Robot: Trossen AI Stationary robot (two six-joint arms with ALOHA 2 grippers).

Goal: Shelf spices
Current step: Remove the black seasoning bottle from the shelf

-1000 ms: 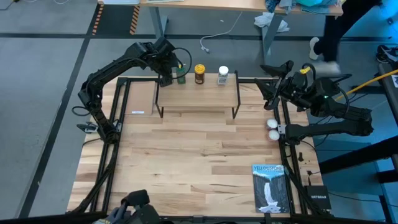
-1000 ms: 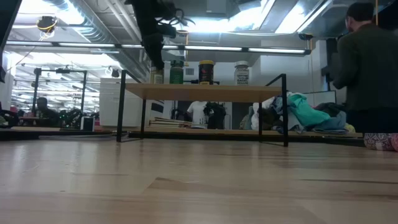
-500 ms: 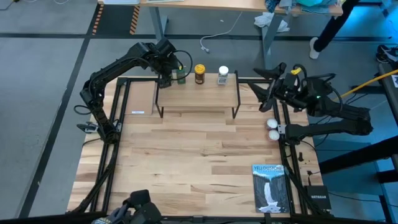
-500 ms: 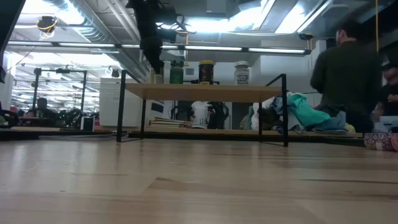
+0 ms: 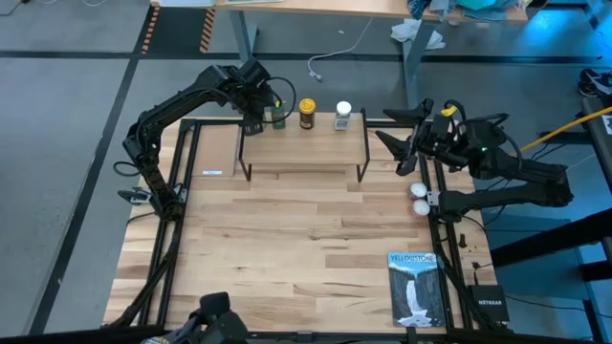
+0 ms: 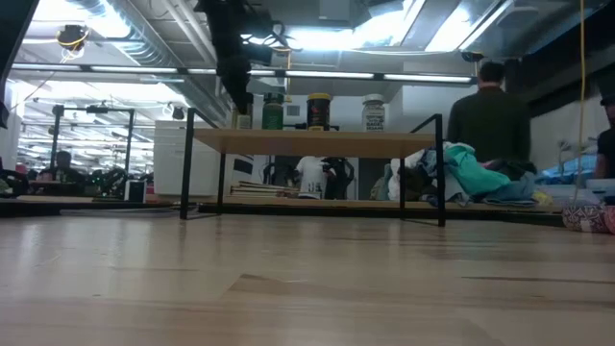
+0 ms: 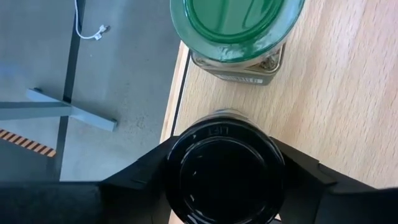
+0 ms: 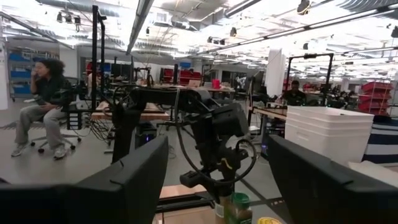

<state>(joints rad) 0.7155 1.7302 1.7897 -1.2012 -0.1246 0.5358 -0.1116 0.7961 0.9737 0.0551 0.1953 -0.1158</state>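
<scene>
Directly between the left gripper's (image 7: 224, 180) fingers, pinched, the dark-lidded cylindrical jar (image 7: 222, 167) stands upright on the light wooden shelf (image 7: 336, 93); the green-lidded jar (image 7: 236, 31) stands just beyond. The right gripper (image 5: 397, 151) hovers spread.

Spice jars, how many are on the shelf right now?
4, in a row along the shelf: dark-lidded jar between the left gripper's fingers, then green jar, amber jar, white-lidded jar.

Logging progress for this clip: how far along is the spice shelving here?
Done: the green jar, amber jar and white-lidded jar stand on the shelf. In hand: the left gripper brackets the dark-lidded jar at the shelf's left end. Left: moving that jar, letting go and pulling clear. The right gripper waits open beside the shelf.
</scene>
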